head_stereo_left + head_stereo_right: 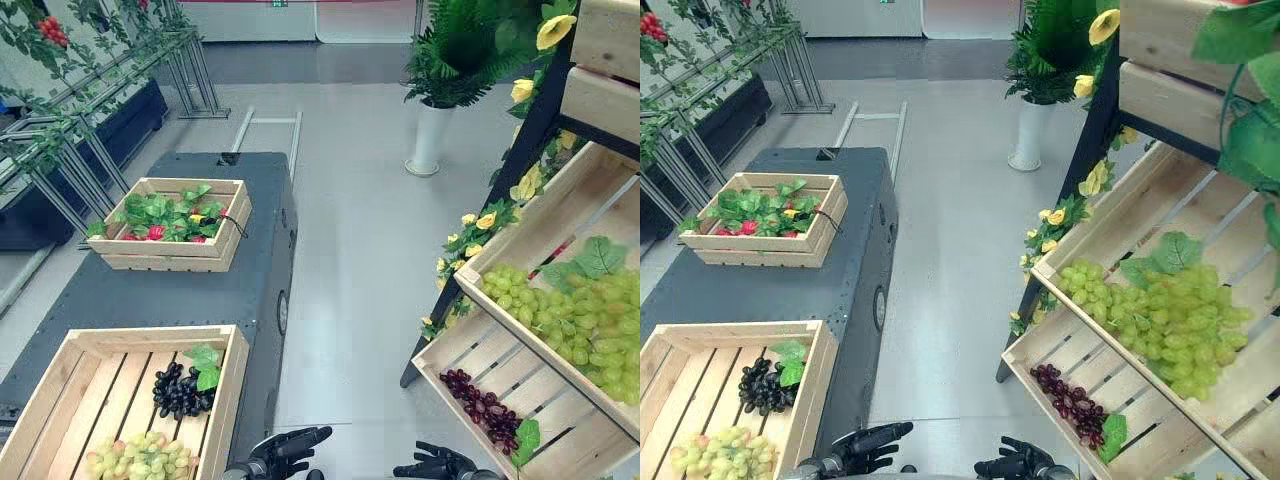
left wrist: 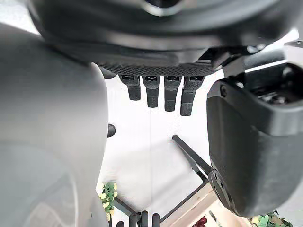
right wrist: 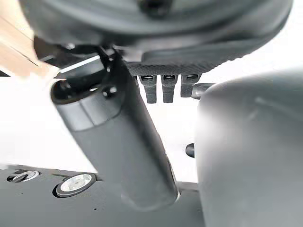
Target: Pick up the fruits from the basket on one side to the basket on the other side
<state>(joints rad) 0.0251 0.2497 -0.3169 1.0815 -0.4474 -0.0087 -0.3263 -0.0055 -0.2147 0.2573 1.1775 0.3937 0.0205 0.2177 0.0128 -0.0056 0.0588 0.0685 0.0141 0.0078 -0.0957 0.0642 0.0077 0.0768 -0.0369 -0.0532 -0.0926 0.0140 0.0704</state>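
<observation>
Dark grapes (image 1: 182, 392) in edge-cropped crate (image 1: 233, 378); left robot hand (image 1: 285, 450), right robot hand (image 1: 435, 465) half-cropped, loose, empty.

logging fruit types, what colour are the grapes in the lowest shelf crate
Dark red grapes, clearest in the left eye view.

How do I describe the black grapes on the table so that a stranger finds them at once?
On the grey table at the robot's left, take the wooden crate nearest the robot. The black grape bunch lies near its right wall with a green leaf at its far end; its only neighbour is a pale green bunch.
</observation>
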